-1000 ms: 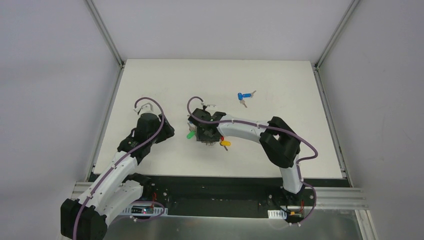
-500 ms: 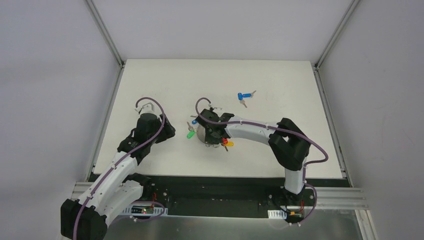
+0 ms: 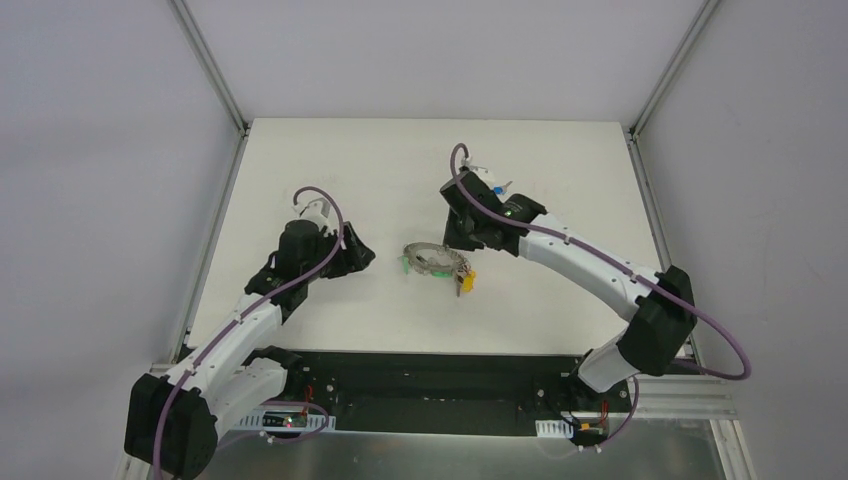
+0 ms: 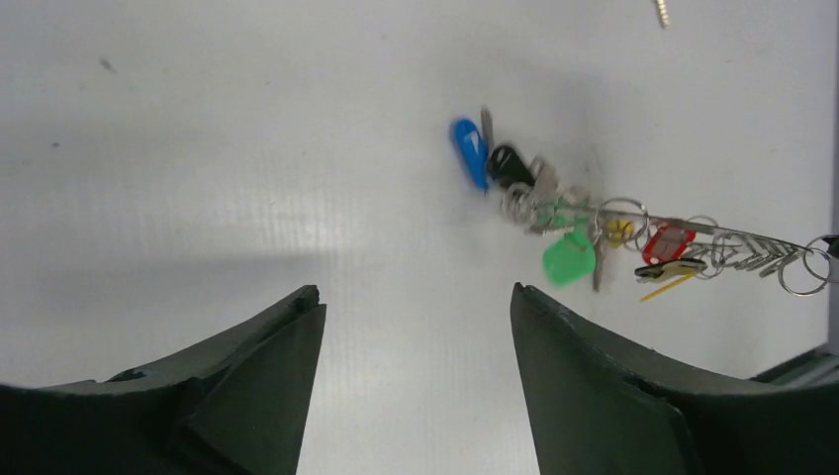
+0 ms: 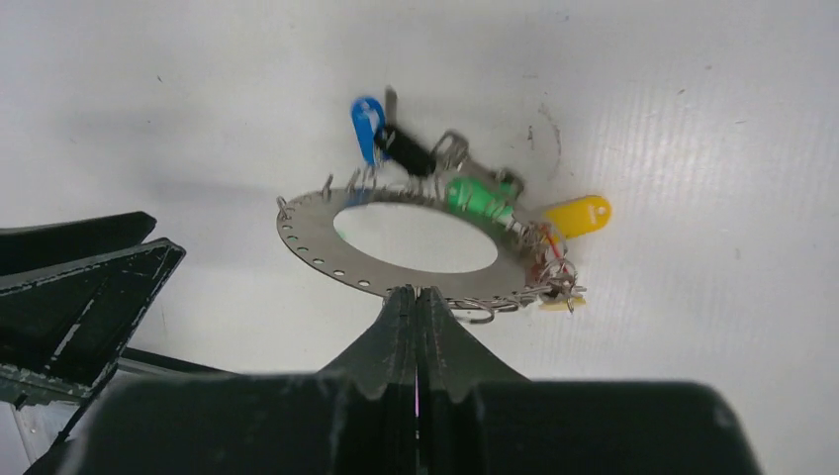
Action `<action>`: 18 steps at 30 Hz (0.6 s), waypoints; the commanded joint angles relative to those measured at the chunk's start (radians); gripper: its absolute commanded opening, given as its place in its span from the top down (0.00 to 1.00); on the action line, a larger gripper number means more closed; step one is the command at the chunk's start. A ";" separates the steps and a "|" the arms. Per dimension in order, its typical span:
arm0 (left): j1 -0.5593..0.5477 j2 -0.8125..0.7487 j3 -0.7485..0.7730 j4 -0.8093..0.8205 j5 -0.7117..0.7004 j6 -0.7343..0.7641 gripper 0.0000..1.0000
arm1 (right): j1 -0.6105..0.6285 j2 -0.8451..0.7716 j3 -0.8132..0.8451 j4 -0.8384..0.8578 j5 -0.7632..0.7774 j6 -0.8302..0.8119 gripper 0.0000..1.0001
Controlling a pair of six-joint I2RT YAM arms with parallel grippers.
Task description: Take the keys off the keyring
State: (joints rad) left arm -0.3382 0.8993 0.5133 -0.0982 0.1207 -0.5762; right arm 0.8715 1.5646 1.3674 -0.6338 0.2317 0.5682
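Right gripper (image 5: 417, 292) clamping near rim of grey perforated metal keyring (image 5: 315, 236); left gripper (image 4: 416, 292) gaping. You should be targeting green-headed silver key (image 4: 569, 259) ahead-right.

Right wrist view: the near rim of the keyring (image 5: 309, 236) passes behind the right gripper (image 5: 418, 294). The contact spot is covered by its fingertips (image 5: 396, 332). A dark shape (image 5: 79, 297) is cut off by the left edge and identifiable as the left gripper.

Left wrist view: the keys (image 4: 569, 259) are motion-blurred. Blades and small rings merge, so the count is not readable. The keyring shows edge-on only, with its right end cut by the frame edge. Both fingers (image 4: 247, 396) of the left gripper (image 4: 416, 297) run off the bottom edge. A small metal tip (image 4: 661, 10) is cut by the top edge.

Top view: holes and hooks on the keyring are too small to resolve.
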 commanded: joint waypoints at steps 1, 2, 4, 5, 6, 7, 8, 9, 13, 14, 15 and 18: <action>0.010 0.011 -0.021 0.239 0.149 -0.004 0.30 | -0.027 -0.106 0.085 -0.096 0.009 -0.083 1.00; 0.009 0.011 -0.032 0.289 0.176 -0.023 0.30 | -0.033 -0.118 0.100 -0.107 0.007 -0.091 1.00; -0.002 0.013 -0.053 0.410 0.232 -0.048 0.30 | -0.042 -0.136 0.128 -0.128 -0.001 -0.110 1.00; -0.014 0.014 -0.054 0.442 0.254 -0.051 0.31 | -0.048 -0.142 0.143 -0.139 -0.002 -0.116 1.00; -0.030 0.015 -0.051 0.464 0.270 -0.046 0.31 | -0.053 -0.147 0.156 -0.148 -0.006 -0.121 1.00; -0.046 0.013 -0.045 0.475 0.283 -0.033 0.32 | -0.057 -0.153 0.168 -0.154 -0.011 -0.126 1.00; -0.068 0.013 -0.036 0.480 0.291 -0.016 0.33 | -0.061 -0.157 0.177 -0.159 -0.016 -0.129 1.00; -0.089 0.014 -0.027 0.481 0.295 -0.003 0.33 | -0.066 -0.162 0.184 -0.163 -0.020 -0.131 1.00; -0.157 0.030 -0.004 0.489 0.301 0.031 0.32 | -0.085 -0.182 0.201 -0.170 -0.025 -0.135 1.00; -0.167 0.039 0.000 0.497 0.306 0.037 0.31 | -0.091 -0.187 0.203 -0.169 -0.025 -0.135 1.00; -0.174 0.050 0.002 0.507 0.315 0.042 0.30 | -0.095 -0.191 0.205 -0.168 -0.026 -0.136 1.00; -0.181 0.081 0.011 0.527 0.339 0.090 0.29 | -0.107 -0.196 0.214 -0.168 -0.035 -0.142 1.00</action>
State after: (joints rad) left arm -0.5102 0.9497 0.4801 0.3401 0.4042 -0.5629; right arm 0.7784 1.4155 1.5219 -0.8017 0.2192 0.4477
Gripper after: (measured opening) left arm 0.705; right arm 0.031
